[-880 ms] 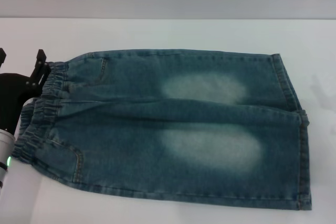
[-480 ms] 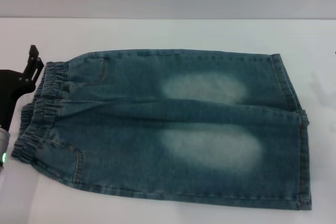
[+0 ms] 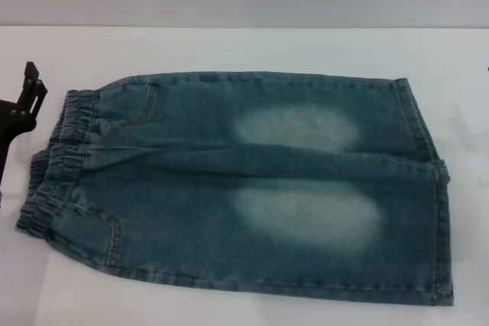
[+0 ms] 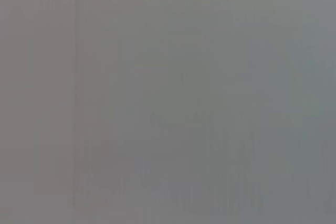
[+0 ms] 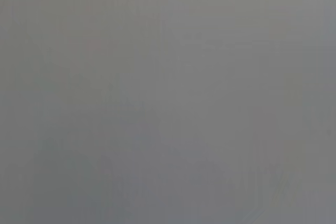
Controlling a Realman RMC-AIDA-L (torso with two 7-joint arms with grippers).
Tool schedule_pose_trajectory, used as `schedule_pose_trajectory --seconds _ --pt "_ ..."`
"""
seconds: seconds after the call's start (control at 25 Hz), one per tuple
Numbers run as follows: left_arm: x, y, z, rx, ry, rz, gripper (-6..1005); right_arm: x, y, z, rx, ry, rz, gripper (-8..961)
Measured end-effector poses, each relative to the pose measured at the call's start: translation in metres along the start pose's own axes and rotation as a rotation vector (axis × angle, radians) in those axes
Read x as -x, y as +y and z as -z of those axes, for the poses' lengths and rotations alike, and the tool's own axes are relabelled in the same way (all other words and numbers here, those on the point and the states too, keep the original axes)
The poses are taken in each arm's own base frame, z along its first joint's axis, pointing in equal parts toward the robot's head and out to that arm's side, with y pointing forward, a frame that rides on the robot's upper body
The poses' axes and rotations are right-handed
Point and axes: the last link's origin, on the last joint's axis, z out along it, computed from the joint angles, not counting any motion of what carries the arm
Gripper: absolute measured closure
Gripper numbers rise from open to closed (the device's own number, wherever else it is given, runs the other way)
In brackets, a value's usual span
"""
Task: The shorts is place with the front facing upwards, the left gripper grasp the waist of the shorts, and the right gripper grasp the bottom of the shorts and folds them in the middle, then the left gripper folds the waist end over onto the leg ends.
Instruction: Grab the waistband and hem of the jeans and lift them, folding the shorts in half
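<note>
While puckered elastic gathers the waist, the left gripper's finger state cannot be told.

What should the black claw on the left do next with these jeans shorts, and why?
Probably move in toward the waist and take hold of it. The left gripper sits just beside that puckered band, apart from the cloth, and the shorts lie flat and unfolded on the table, so no fold can begin without a grip.
</note>
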Motion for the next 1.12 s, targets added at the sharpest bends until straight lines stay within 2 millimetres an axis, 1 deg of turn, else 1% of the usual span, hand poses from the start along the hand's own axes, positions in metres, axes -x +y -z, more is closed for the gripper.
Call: schedule_pose_trajectory --seconds 0.4,0.64,0.88,1.12 --pt "0.002 -0.001 0.004 -0.008 -0.010 0.008 154 0.001 0.005 -0.004 0.022 -0.005 0.000 153" --pt "0.004 -0.002 0.004 -0.008 -0.025 0.010 154 -0.003 0.007 -0.001 0.028 0.016 -0.001 152" --pt "0.008 0.001 0.006 0.004 -0.045 0.012 154 -0.007 0.013 0.006 0.064 0.034 0.000 152" --pt "0.010 0.002 0.012 0.006 -0.057 0.016 155 -0.008 0.017 0.008 0.082 0.039 -0.001 152"
